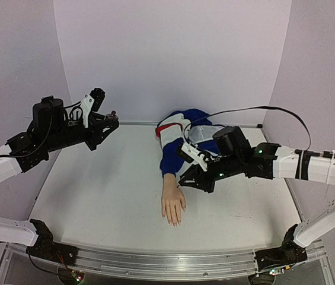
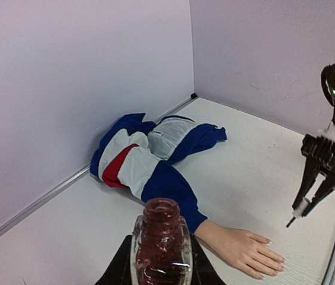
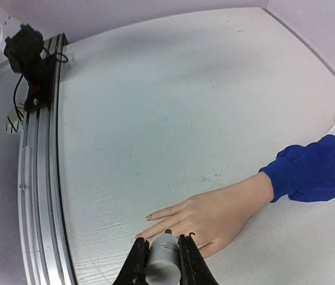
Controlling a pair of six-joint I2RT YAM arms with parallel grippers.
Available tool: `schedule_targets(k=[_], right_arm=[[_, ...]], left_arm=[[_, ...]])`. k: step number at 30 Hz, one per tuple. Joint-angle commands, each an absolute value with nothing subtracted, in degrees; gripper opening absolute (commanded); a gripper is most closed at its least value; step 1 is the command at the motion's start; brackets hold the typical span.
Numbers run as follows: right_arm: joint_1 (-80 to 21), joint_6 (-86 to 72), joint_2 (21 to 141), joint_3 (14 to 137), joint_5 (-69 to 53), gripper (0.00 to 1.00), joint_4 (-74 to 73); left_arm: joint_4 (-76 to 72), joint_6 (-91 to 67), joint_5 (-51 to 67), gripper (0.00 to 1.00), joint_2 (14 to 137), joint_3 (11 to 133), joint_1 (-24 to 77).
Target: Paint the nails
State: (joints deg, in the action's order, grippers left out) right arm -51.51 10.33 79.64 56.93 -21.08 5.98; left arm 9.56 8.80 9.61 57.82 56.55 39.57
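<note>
White tabletop [image 1: 96, 196] gives me open room across its left half and along the near rail [image 3: 37, 178], while the back wall [image 1: 173, 59] closes in right behind the crumpled red, white and blue jacket [image 2: 149, 151]. From that heap the blue sleeve [image 1: 169, 159] runs toward the near edge. The mannequin hand [image 1: 173, 205] lies palm down at its end, its long axis pointing at the rail and its fingers slightly spread. My right gripper [image 1: 193, 177] hangs just right of the wrist and above it, clamped on the white brush cap [image 3: 163, 261] with the dark brush stem [image 2: 290, 222] pointing down; it is by far the nearer arm. My left gripper [image 2: 161, 261] is raised well apart at the far left, clasping the uncapped dark-red polish bottle [image 2: 161, 228] upright. The nails [image 2: 269, 240] sit at the fingertips, onward from my brush toward the near edge and a little left. As far as I can tell they look pale and unpainted. I judge the brush must travel along the fingers toward the rail and come down; nothing stands in that path.
</note>
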Motion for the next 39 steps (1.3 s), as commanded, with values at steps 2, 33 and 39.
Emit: schedule_targets(k=[2,33,39], right_arm=[[-51.5,16.1,82.9,55.3,-25.7,0.00,2.8],[-54.1,15.3,88.2,44.7,-24.7,0.00,12.7],[-54.1,15.2,87.1,44.0,-24.6,0.00,14.3]], left_arm=[[2.5,11.6,3.2,0.00,59.7,58.6,39.5],[-4.8,14.6,5.7,0.00,59.9,51.4,35.1],[-4.9,14.5,6.1,0.00,60.1,51.3,35.1]])
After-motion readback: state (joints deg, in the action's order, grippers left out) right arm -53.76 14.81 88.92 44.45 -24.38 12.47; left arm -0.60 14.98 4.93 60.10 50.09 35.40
